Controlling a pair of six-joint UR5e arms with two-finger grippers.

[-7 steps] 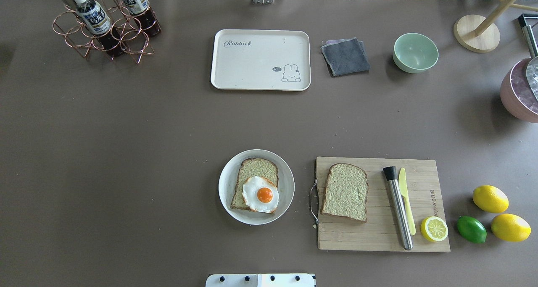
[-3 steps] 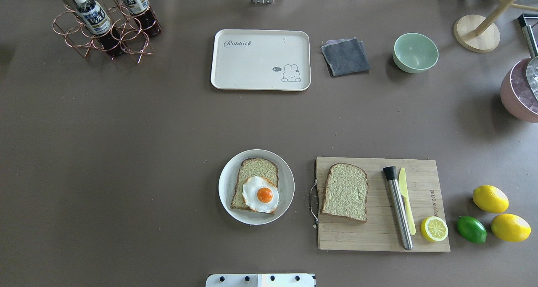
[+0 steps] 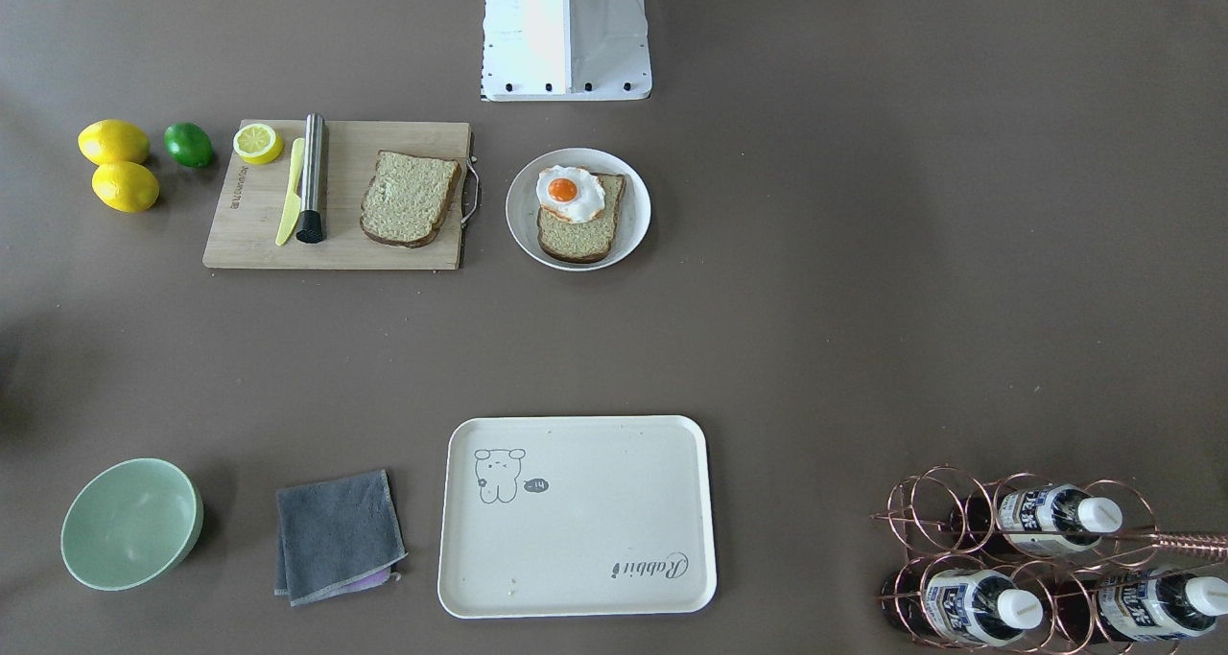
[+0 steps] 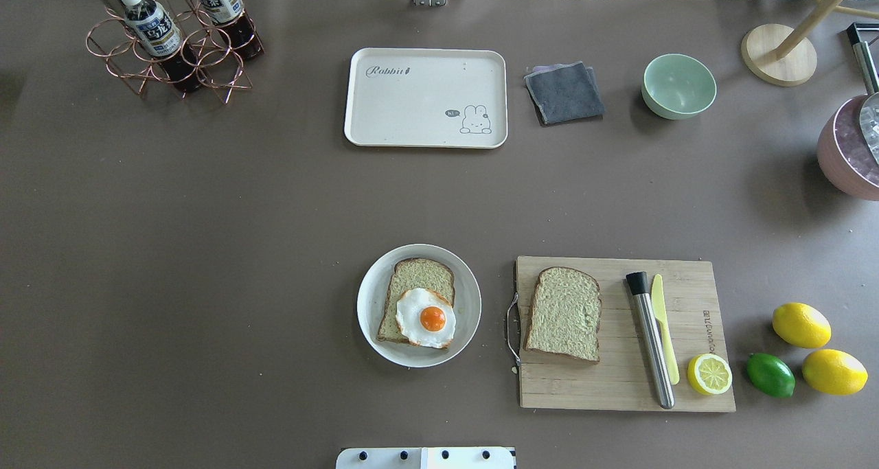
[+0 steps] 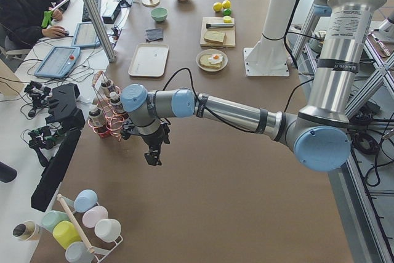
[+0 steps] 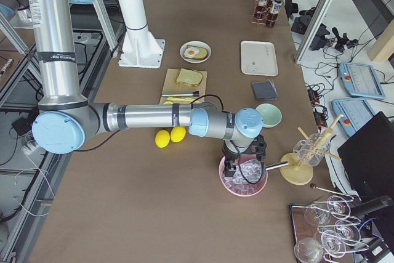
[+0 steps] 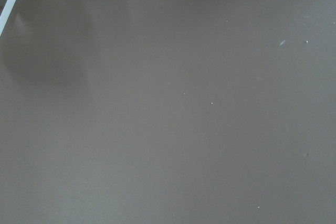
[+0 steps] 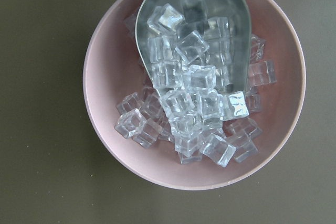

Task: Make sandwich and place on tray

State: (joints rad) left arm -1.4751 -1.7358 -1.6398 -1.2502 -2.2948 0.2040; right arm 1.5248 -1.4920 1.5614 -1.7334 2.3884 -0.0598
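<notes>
One bread slice (image 4: 422, 277) lies on a round white plate (image 4: 367, 311) with a fried egg (image 4: 426, 318) on its near end. A second slice (image 4: 563, 314) lies on the wooden cutting board (image 4: 618, 386). The cream tray (image 4: 426, 98) stands bare at the far middle. My left gripper (image 5: 152, 157) shows only in the exterior left view, over bare table near the bottle rack. My right gripper (image 6: 237, 170) shows in the exterior right view, above the pink ice bowl. Both are open.
A copper rack of bottles (image 4: 172, 40) stands far left. A grey cloth (image 4: 564, 93) and green bowl (image 4: 678, 86) lie right of the tray. The board holds a steel muddler (image 4: 651, 342), yellow knife, half lemon; lemons and a lime beside. Pink ice bowl (image 8: 105, 145) with scoop far right.
</notes>
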